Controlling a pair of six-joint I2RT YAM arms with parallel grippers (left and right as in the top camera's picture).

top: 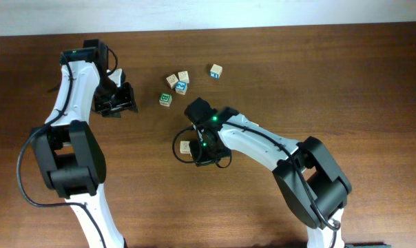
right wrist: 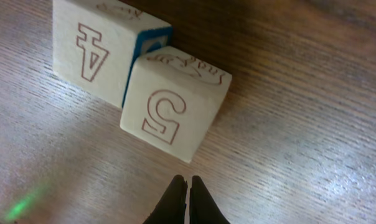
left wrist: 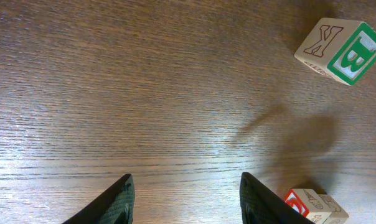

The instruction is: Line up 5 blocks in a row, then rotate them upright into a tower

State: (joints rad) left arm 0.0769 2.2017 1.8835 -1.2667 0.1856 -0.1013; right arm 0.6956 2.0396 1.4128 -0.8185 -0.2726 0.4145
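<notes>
Several pale blocks lie at the table's back centre: a green-faced block (top: 166,100), two cream ones (top: 172,80) (top: 184,76), a blue-lettered cube (top: 181,87) and one apart (top: 215,70). My left gripper (top: 129,98) hovers left of them, open and empty (left wrist: 185,178). Its view shows the green-faced block (left wrist: 340,50) at top right and a red-marked block (left wrist: 312,204) beside the right finger. My right gripper (right wrist: 188,182) is shut and empty, its tips just short of a cream "5" block (right wrist: 175,102) that touches a "4" block (right wrist: 91,53). One cream block (top: 186,146) shows beside that arm.
Bare brown wooden table (top: 346,76) stretches to the right and along the front. The right arm (top: 263,141) lies diagonally across the middle. The left arm (top: 70,103) runs down the left side.
</notes>
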